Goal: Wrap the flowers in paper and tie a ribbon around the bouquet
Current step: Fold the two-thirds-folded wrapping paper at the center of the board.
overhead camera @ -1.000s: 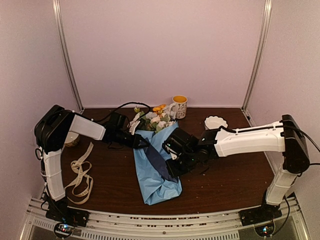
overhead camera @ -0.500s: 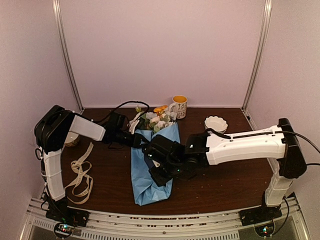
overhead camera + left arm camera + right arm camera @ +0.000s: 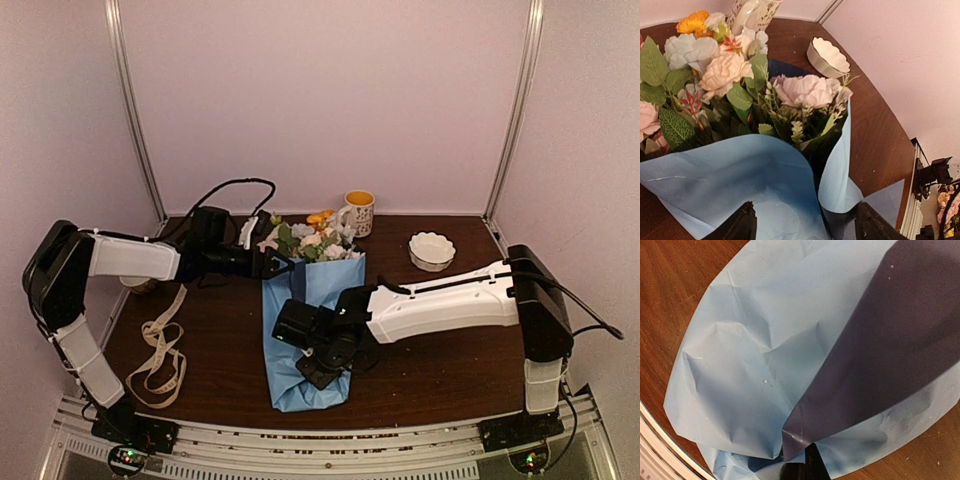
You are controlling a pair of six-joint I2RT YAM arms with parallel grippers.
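— Top external view first. Where's the bouquet (image 3: 308,300) from where you stand?

— Lying in the middle of the table (image 3: 450,350). The flowers (image 3: 312,240) point toward the back wall, near the mug (image 3: 359,212), and the light blue paper (image 3: 290,385) runs down toward the arms. The left gripper (image 3: 284,265) is at the upper left edge of the wrap, just below the blooms. The right gripper (image 3: 318,368) is down over the lower half of the cone, on top of the paper.

— And the ribbon (image 3: 160,350)?

— Off to the left in loose loops, well apart from the bouquet and both grippers. A white bowl (image 3: 431,250) sits at the back on the right.

— Left wrist view, then. Is that one holding anything?

— No. Its two fingertips (image 3: 742,225) stand wide apart at the bottom of the picture. The paper's curled blue edge lies between and beyond them, with nothing pinched. The flowers fill the upper left, pink, pale blue and orange among green leaves, tucked inside the fold.

— Right wrist view?

— The jaws are brought together, showing as a dark tip at the bottom edge. Crumpled light blue paper spreads beneath it, and a navy flap is folded across from the upper right. The flap's corner ends right at the tip. Whether any paper is nipped in there, I can't tell.
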